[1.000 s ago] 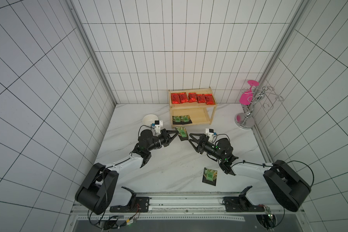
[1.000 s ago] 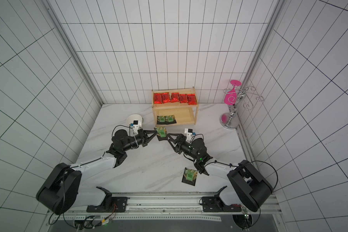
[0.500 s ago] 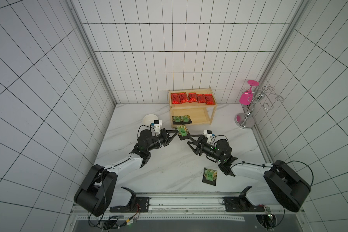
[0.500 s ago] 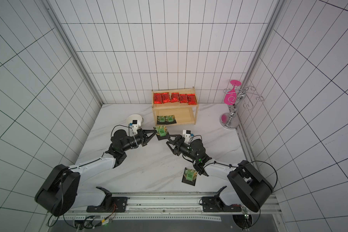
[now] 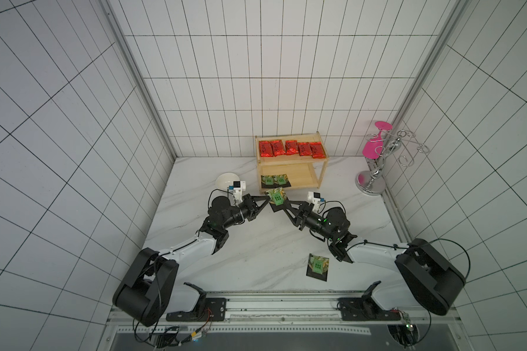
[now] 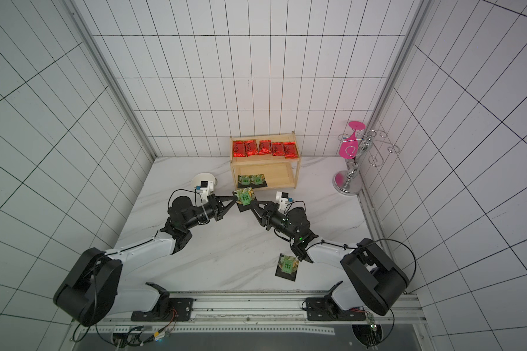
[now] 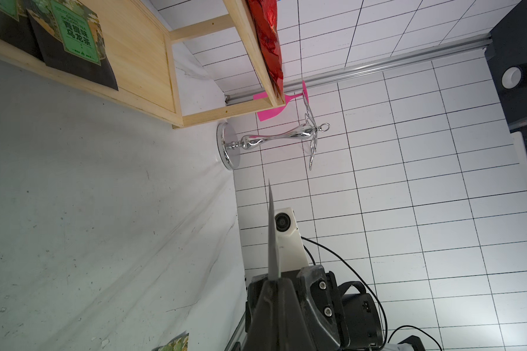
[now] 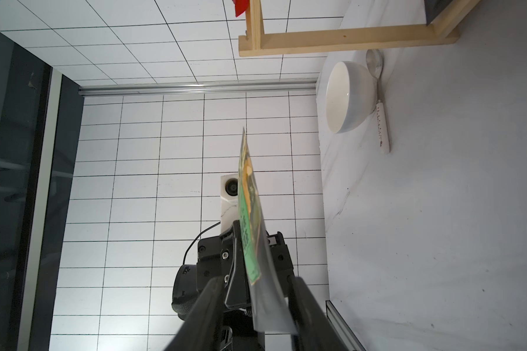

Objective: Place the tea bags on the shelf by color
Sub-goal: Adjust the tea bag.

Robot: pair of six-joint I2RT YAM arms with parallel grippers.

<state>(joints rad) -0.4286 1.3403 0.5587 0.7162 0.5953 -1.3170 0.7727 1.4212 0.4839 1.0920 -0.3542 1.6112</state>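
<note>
A black tea bag [image 5: 277,197] [image 6: 244,197] with a green label hangs in the air in front of the shelf [image 5: 301,179]. My left gripper [image 5: 268,198] [image 7: 273,278] is shut on one end of it, and the bag [image 7: 270,237] shows edge-on. My right gripper [image 5: 282,204] [image 8: 256,282] is open, its jaws straddling the bag's [image 8: 250,212] other end with a gap on one side. Several red tea bags [image 5: 291,148] lie in a row on the top tier. Two black tea bags [image 5: 274,180] lie on the lower tier. Another black tea bag [image 5: 317,266] lies on the table near the front.
A white bowl [image 5: 226,180] with a spoon [image 8: 381,121] beside it sits left of the shelf. A chrome wire stand [image 5: 374,170] carrying a pink glass [image 5: 374,146] stands at the back right corner. The walls are tiled.
My right gripper has reached in toward the bag held by the left gripper, and its jaws have narrowed around the bag's free end. The left gripper has barely moved.
</note>
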